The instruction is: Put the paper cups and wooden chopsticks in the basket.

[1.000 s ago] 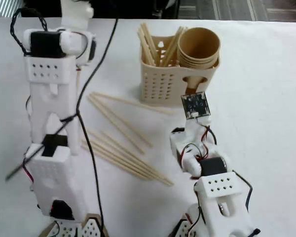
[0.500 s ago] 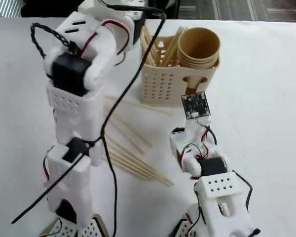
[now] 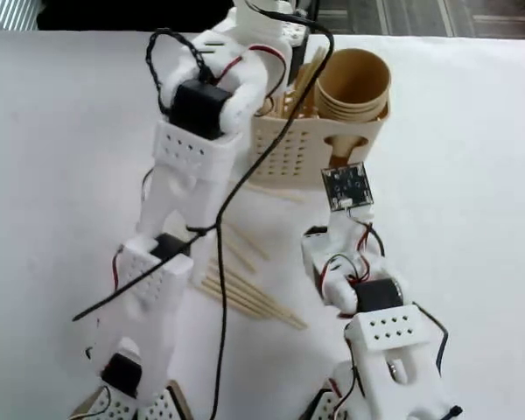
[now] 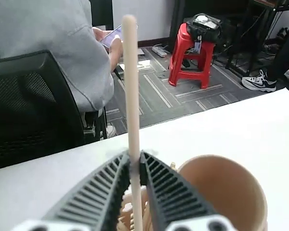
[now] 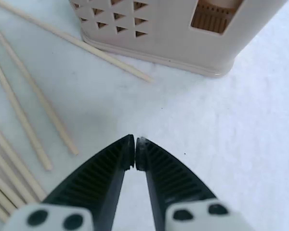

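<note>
left arm (image 3: 197, 149) moved over basket (image 3: 297, 153) | fingers (image 4: 106, 187) pinch chopstick (image 4: 131, 86) | basket: cups (image 3: 353, 83), chopsticks (image 3: 310, 70)

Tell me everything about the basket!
The basket is a beige box that looks plastic, standing upright on the white table. Its walls have rows of little holes and one bigger window in front. Stacked paper cups sit in one side, wooden chopsticks lean in the other. The left gripper holds another chopstick just above it.
</note>
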{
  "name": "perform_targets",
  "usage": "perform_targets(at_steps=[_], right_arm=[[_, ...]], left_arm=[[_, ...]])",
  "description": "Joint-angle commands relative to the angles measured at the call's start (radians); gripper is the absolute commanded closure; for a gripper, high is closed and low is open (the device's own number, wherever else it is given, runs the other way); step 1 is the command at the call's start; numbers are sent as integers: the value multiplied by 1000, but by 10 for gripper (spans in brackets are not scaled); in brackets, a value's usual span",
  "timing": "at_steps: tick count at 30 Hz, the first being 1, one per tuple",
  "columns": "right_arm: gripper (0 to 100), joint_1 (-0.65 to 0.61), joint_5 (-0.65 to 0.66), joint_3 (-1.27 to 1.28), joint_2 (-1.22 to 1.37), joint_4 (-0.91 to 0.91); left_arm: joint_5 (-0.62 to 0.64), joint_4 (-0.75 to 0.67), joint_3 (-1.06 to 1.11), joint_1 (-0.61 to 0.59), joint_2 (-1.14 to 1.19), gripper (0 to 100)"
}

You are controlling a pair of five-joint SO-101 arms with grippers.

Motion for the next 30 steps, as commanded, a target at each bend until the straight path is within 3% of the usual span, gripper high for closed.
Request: perform_targets(at_steps=[1, 14, 20, 30], right_arm=[[981, 8, 2, -5, -19, -15], [980, 8, 2, -5, -16, -15], [978, 8, 2, -5, -15, -15], [978, 8, 2, -5, -15, -15]], left_arm=[[23, -25, -80, -25, 25, 980], [17, 89, -63, -25, 50, 974], [23, 212, -69, -25, 36, 767], [17, 282, -71, -91, -81, 827]])
